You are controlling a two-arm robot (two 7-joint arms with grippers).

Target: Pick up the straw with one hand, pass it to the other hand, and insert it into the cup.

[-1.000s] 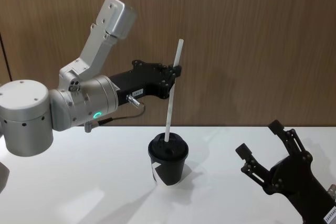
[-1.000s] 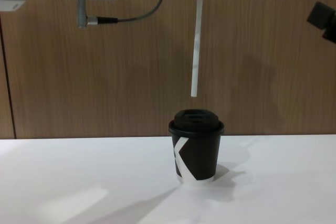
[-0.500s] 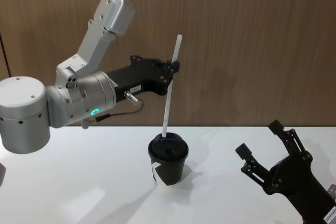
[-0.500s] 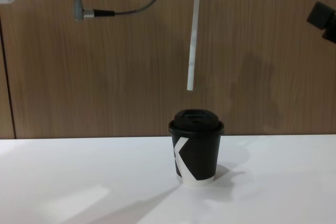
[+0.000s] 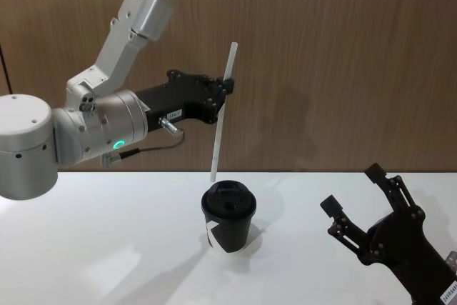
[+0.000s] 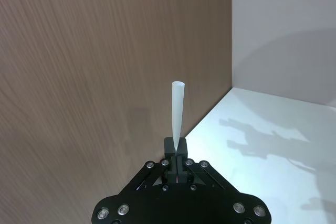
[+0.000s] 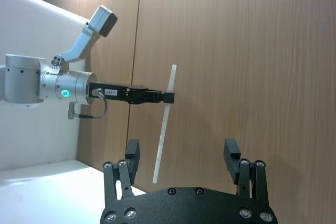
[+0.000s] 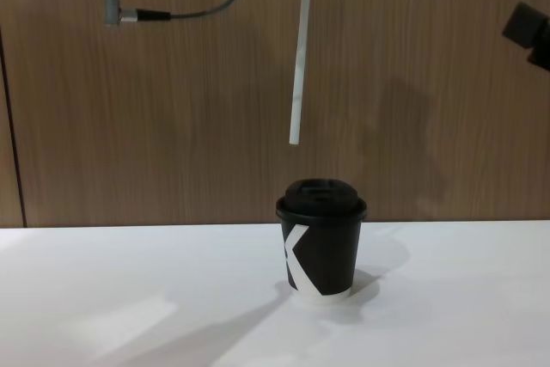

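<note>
Insertion step — left gripper [image 5: 227, 85] clenched on the straw [image 5: 221, 121], tip hanging above the cup [image 5: 228, 216], slightly left of the lid. Right gripper [image 5: 357, 201] parked low, jaws released. Next move wants alignment over the lid hole, then straight descent.

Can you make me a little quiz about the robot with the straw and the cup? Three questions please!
1. True or false: the straw is already poking into the cup.
2. Which gripper holds the straw? A) the left gripper B) the right gripper C) neither
3. Fill in the word: the cup stands on the white table with its black ____ on top.

Key:
1. False. The straw's lower end hangs in the air above the cup, a little to the robot's left of the lid.
2. A. The left gripper is shut on the straw near its upper end; the right gripper is open and empty, low at the right.
3. lid
</note>
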